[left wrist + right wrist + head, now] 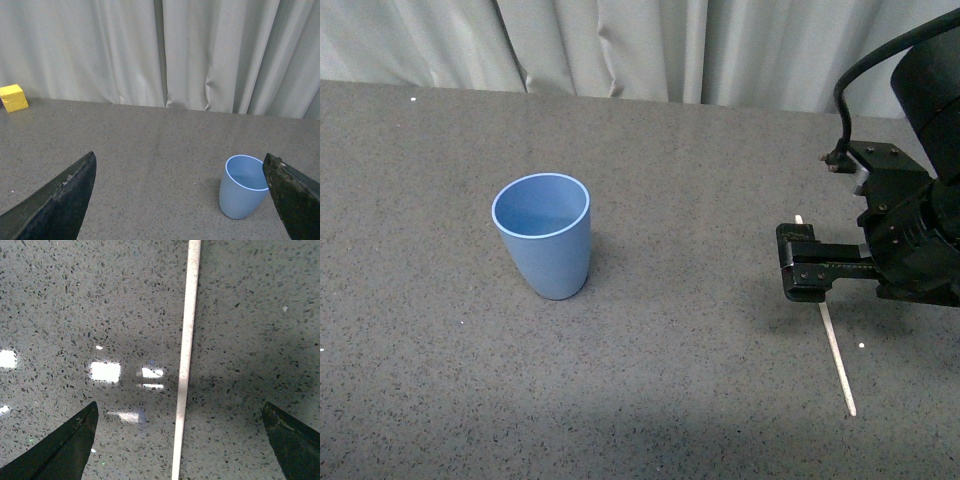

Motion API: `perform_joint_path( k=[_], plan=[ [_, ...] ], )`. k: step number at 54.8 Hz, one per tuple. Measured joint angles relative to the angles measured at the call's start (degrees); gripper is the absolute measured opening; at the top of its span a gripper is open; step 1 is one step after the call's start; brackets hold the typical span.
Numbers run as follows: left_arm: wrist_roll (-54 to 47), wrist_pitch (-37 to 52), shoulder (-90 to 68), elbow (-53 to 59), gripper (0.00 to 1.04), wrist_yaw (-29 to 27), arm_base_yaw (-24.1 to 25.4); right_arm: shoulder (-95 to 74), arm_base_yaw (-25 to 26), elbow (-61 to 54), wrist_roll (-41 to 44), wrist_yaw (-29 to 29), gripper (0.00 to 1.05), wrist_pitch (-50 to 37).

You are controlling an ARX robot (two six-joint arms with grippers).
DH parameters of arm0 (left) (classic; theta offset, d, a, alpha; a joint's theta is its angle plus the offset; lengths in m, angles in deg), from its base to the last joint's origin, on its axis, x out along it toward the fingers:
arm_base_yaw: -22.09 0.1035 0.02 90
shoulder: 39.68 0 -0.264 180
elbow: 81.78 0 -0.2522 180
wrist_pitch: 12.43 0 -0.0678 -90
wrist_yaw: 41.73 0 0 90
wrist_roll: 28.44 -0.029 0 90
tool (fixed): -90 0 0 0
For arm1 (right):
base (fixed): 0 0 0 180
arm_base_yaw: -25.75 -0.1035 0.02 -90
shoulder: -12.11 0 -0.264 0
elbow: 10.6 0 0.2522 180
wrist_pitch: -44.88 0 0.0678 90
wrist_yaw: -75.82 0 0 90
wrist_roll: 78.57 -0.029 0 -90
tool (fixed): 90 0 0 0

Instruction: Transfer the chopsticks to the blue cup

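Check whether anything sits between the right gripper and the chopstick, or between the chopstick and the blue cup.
Nothing visible does. The right gripper is open above the chopstick, which lies uncovered on the table between its fingers. No object shows on the table between the chopstick and the blue cup.

Front: looking down across the table (650,400) toward the curtain (620,45). Left wrist: low, level, sharing the cup (243,187). Right wrist: straight down, close on the stick (186,355).
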Motion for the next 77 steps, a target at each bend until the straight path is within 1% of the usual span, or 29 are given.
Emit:
perform_joint_path(
  k=[6, 7, 12, 13, 21, 23, 25, 28, 37, 48, 50, 58, 61, 65, 71, 73, 74, 75, 77],
  plan=[
    [0.0, 0.0, 0.0, 0.0, 0.98, 0.0, 0.0, -2.0, -0.3, 1.9, -0.7, 0.0, 0.95, 1.4],
    [0.0, 0.0, 0.0, 0.0, 0.98, 0.0, 0.0, -2.5, -0.3, 2.3, -0.8, 0.1, 0.93, 1.8],
    [0.0, 0.0, 0.0, 0.0, 0.98, 0.0, 0.0, -4.2, -0.4, 3.7, -1.6, 0.1, 0.78, 3.1],
    [0.0, 0.0, 0.0, 0.0, 0.98, 0.0, 0.0, -4.3, -0.4, 3.8, -1.8, 0.2, 0.76, 3.3],
    [0.0, 0.0, 0.0, 0.0, 0.98, 0.0, 0.0, -6.3, -0.4, 4.6, -3.2, 0.0, 0.47, 4.4],
    [0.0, 0.0, 0.0, 0.0, 0.98, 0.0, 0.0, -6.5, -0.3, 4.7, -3.4, -0.2, 0.38, 4.7],
    [0.0, 0.0, 0.0, 0.0, 0.98, 0.0, 0.0, -6.6, -0.3, 4.7, -3.5, -0.2, 0.33, 5.0],
    [0.0, 0.0, 0.0, 0.0, 0.98, 0.0, 0.0, -6.7, -0.3, 4.9, -3.7, -0.2, 0.22, 5.3],
    [0.0, 0.0, 0.0, 0.0, 0.98, 0.0, 0.0, -6.8, 0.1, 4.9, -4.0, -0.2, 0.0, 5.2],
    [0.0, 0.0, 0.0, 0.0, 0.98, 0.0, 0.0, -4.9, 0.2, 3.3, -3.7, -0.8, 0.01, 2.3],
    [0.0, 0.0, 0.0, 0.0, 0.98, 0.0, 0.0, -3.6, 0.1, 2.4, -3.3, -1.3, 0.01, 0.4],
    [0.0, 0.0, 0.0, 0.0, 0.98, 0.0, 0.0, 3.5, -1.0, -1.2, -1.8, -0.2, 0.01, -8.8],
    [0.0, 0.0, 0.0, 0.0, 0.98, 0.0, 0.0, 7.0, -2.1, -2.5, -0.6, 0.2, 0.01, -13.5],
    [0.0, 0.0, 0.0, 0.0, 0.98, 0.0, 0.0, 10.0, -3.4, -3.3, 0.5, 1.1, 0.01, -17.8],
    [0.0, 0.0, 0.0, 0.0, 0.98, 0.0, 0.0, 13.4, -6.6, -5.4, 3.9, 4.0, 0.01, -28.2],
    [0.0, 0.0, 0.0, 0.0, 0.98, 0.0, 0.0, 13.8, -8.0, -6.2, 5.3, 6.2, 0.01, -33.2],
    [0.0, 0.0, 0.0, 0.0, 0.98, 0.0, 0.0, 13.8, -8.4, -6.3, 5.4, 7.4, 0.01, -34.3],
    [0.0, 0.0, 0.0, 0.0, 0.98, 0.0, 0.0, 13.8, -9.4, -6.6, 5.6, 9.8, 0.01, -37.4],
    [0.0, 0.0, 0.0, 0.0, 0.98, 0.0, 0.0, 13.5, -10.9, -6.9, 6.8, 12.0, 0.01, -40.9]
  ],
)
